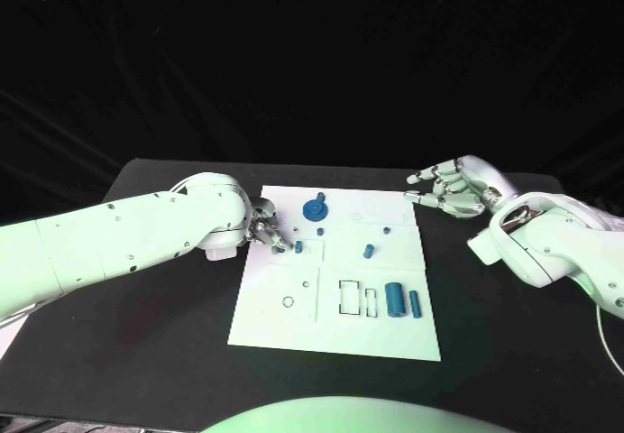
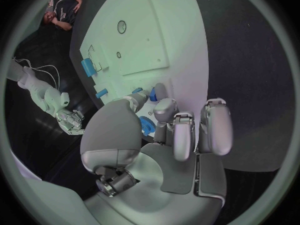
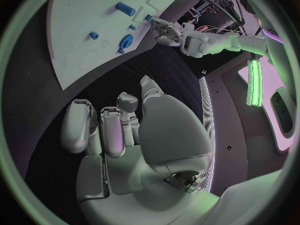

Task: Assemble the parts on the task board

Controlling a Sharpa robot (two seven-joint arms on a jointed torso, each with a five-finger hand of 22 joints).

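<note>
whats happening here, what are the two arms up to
A two-armed robot is assembling small blue parts on a white task board. Its left hand is down at the board's left edge, fingertips at a small blue peg; whether it actually grips it is unclear. The right hand hovers off the board's far right corner, fingers curled, holding nothing. A blue gear and two blue cylinders sit on the board.

bare task board (image 1: pixel 332 338) near edge, left hand (image 1: pixel 264 225) blocking its left side
</note>
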